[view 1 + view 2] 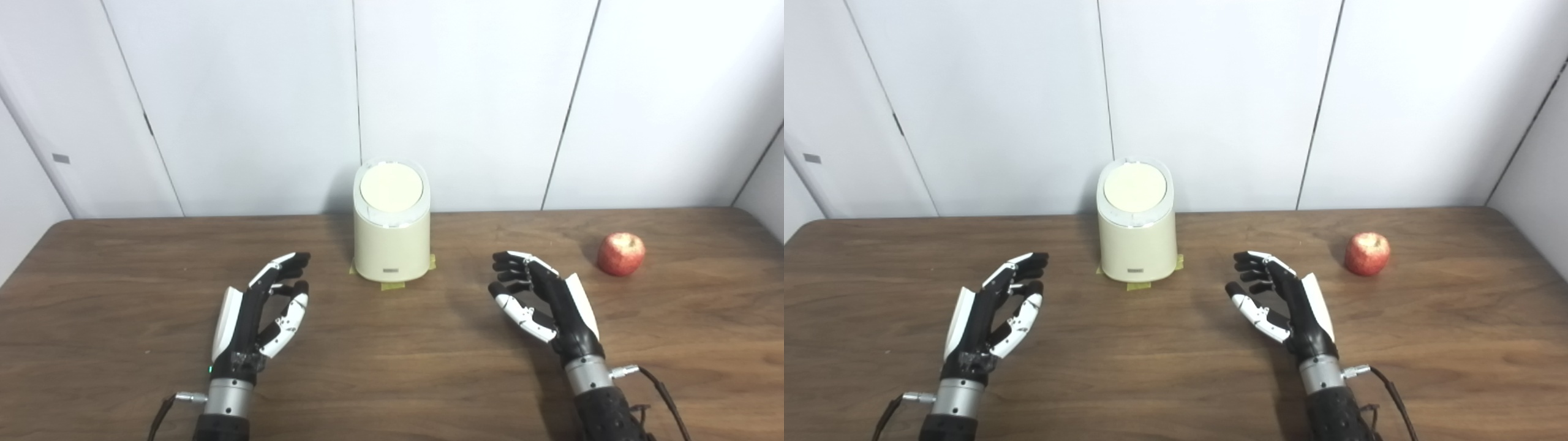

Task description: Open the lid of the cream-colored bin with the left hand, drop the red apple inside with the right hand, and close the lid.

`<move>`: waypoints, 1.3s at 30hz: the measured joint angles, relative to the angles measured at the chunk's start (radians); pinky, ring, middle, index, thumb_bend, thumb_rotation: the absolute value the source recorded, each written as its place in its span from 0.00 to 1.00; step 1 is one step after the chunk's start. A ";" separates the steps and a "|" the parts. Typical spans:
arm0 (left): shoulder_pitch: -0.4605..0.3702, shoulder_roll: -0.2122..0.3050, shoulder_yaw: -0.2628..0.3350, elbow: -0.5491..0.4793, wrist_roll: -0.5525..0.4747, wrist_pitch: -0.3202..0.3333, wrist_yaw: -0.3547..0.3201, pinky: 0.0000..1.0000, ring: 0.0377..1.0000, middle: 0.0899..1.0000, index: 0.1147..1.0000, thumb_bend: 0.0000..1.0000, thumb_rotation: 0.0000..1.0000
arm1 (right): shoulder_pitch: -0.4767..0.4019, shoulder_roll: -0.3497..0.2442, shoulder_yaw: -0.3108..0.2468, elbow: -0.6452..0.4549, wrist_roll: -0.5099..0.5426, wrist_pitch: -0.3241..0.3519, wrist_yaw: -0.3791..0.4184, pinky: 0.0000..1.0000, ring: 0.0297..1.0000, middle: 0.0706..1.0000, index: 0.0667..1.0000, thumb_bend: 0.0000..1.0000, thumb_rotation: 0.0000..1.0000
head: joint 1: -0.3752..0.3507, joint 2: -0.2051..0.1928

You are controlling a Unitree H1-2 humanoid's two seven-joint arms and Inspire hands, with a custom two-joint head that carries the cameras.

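A cream-colored bin [392, 245] stands upright at the back middle of the table, its round lid [391, 187] shut. A red apple [621, 253] lies on the table at the right, apart from the bin. My left hand [263, 312] is open and empty, hovering over the table to the front left of the bin. My right hand [542, 303] is open and empty, to the front right of the bin and left of the apple. Neither hand touches anything.
The brown wooden table [392, 367] reaches from the front edge to a white panelled wall [465, 92] behind the bin. Yellow tape [392, 285] marks the bin's base.
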 measured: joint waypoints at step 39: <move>-0.131 0.012 0.009 -0.132 0.059 0.435 -0.103 0.91 0.99 1.00 0.99 0.71 0.75 | -0.014 0.001 0.007 0.016 0.010 -0.003 -0.001 0.58 0.66 0.68 0.68 0.23 0.54 | 0.012 -0.025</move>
